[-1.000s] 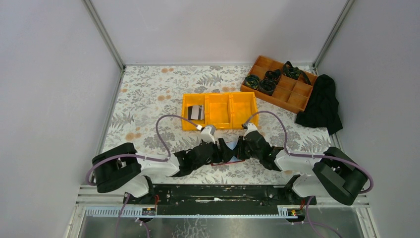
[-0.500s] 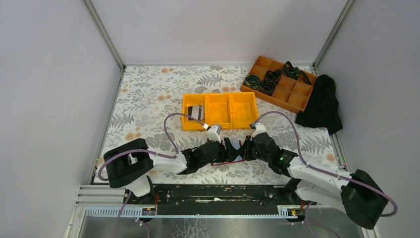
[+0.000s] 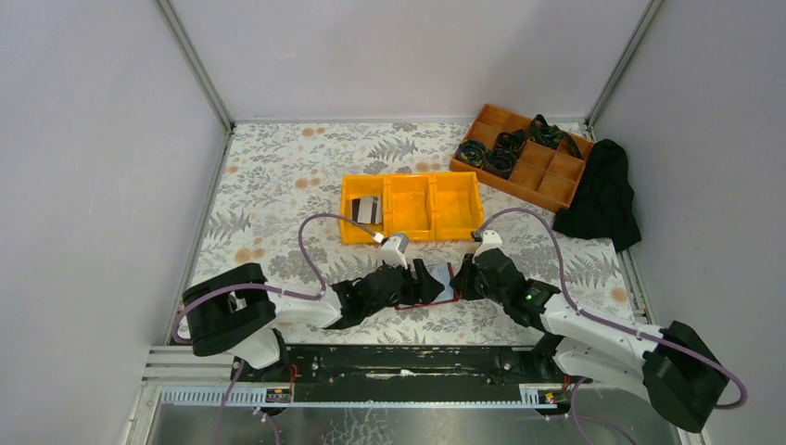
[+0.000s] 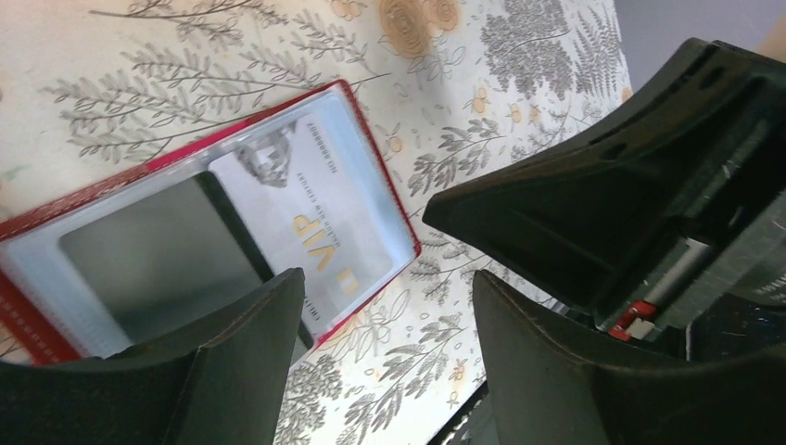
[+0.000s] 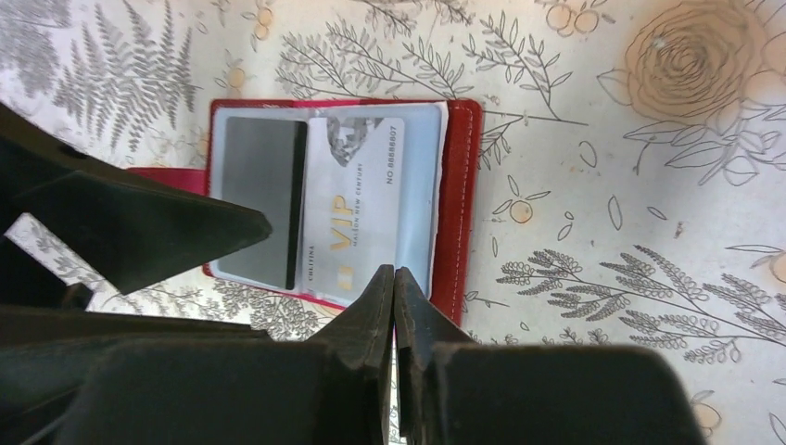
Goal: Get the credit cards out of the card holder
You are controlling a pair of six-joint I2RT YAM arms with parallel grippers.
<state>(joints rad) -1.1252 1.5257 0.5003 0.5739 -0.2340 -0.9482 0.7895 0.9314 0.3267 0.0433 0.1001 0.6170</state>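
On the floral table (image 5: 602, 139): card holder (image 5: 461, 185), open, VIP card (image 5: 361, 209) sleeved; left gripper (image 4: 387, 283) agape, right gripper (image 5: 394, 272) closed.

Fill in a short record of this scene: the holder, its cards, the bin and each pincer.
Holder: red card holder, lying open and flat
Cards inside: white VIP card and dark card, side by side in the holder
Bin: yellow bin, with a loose card in its left-hand compartment in the top view
Left pincer: open, over the holder
Right pincer: fingers together, tips at the holder's edge by the VIP card; grip unclear
Task state: two cards not yet out
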